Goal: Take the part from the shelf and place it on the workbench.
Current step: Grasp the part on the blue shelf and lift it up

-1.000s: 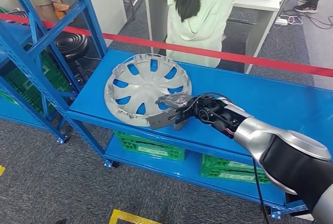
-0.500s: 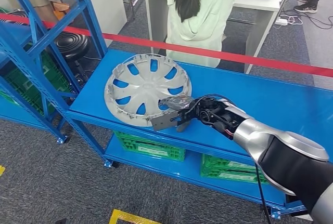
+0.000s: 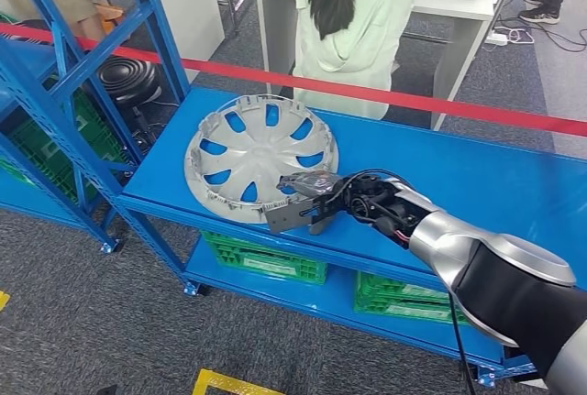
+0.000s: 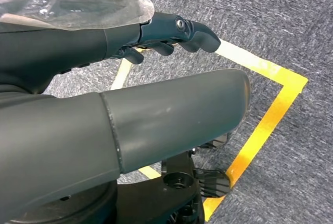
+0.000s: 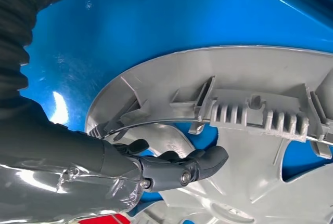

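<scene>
Probably a workshop or test lab: blue steel shelving [image 3: 83,65], green crates [image 3: 266,259], yellow floor tape [image 4: 267,125]

The head view looks forward and down from high up onto the blue shelf [image 3: 443,170]. The right wrist view sits very close behind the right hand [image 5: 173,164], sharing the shelf and the grey wheel cover [image 3: 260,152]. The left wrist view faces the carpeted floor [image 4: 274,16] at close range.
</scene>
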### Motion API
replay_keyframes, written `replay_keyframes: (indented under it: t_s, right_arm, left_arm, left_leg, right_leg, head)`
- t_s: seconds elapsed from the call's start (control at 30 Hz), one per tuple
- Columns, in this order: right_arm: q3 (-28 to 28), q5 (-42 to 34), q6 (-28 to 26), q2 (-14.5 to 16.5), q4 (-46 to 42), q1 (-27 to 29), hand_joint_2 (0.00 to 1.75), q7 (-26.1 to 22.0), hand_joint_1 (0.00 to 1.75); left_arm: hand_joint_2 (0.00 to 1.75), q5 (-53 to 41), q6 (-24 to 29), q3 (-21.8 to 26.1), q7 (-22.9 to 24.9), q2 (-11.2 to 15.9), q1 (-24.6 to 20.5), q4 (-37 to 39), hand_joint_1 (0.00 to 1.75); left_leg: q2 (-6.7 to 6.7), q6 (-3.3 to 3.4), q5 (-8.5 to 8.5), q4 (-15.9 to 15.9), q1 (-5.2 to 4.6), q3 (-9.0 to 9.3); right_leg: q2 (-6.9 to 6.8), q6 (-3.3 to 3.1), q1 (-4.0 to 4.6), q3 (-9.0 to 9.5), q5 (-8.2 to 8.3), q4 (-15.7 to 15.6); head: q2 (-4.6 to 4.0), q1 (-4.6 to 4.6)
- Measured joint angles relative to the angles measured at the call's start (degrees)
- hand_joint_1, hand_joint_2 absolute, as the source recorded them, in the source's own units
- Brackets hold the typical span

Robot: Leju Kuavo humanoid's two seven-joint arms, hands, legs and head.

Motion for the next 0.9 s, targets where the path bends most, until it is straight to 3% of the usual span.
replay_keyframes:
  t_s: [0.33,0.37,0.47,0.5,0.9]
  right_arm:
    - [-0.49,-0.04,-0.16,0.18,0.5,0.22,1.75,-0.62,0.0]
    - [-0.52,-0.04,-0.18,0.22,0.55,0.23,1.75,-0.64,0.31]
    - [-0.65,-0.01,-0.27,0.31,0.71,0.29,1.75,-0.82,1.61]
    - [-0.71,0.01,-0.33,0.35,0.77,0.33,1.75,-0.91,1.75]
    - [-0.78,0.95,2.36,0.59,1.24,0.62,1.75,-0.76,1.75]
  left_arm:
    - [0.0,-0.17,0.0,0.0,-0.07,0.0,0.0,0.0,0.0]
    - [0.0,-0.17,0.0,0.0,-0.07,0.0,0.0,0.0,0.0]
    - [0.0,-0.17,0.0,0.0,-0.08,0.0,0.0,0.0,0.0]
    - [0.0,-0.17,0.01,0.0,-0.08,0.0,0.0,0.0,0.0]
    - [0.0,0.33,0.2,0.0,-0.67,0.0,0.0,0.0,0.0]
  left_leg:
    - [0.0,0.0,0.0,0.0,0.0,0.02]
    - [0.0,0.0,0.0,0.0,0.0,0.03]
    - [0.0,0.0,0.0,0.0,0.0,0.03]
    - [0.0,0.0,0.0,0.0,0.0,0.03]
    - [0.0,0.0,0.0,0.0,0.0,0.08]
  right_leg:
    - [0.0,0.0,0.0,0.02,0.0,0.0]
    - [0.0,0.0,0.0,0.02,0.0,0.0]
    - [0.0,0.0,0.0,0.03,0.0,0.0]
    - [0.0,0.0,0.0,0.03,0.0,0.0]
    - [0.0,0.0,0.0,0.06,-0.01,0.0]
  head:
    - [0.0,0.0]
    - [0.0,0.0]
    - [0.0,0.0]
    - [0.0,0.01]
    - [0.0,-0.03]
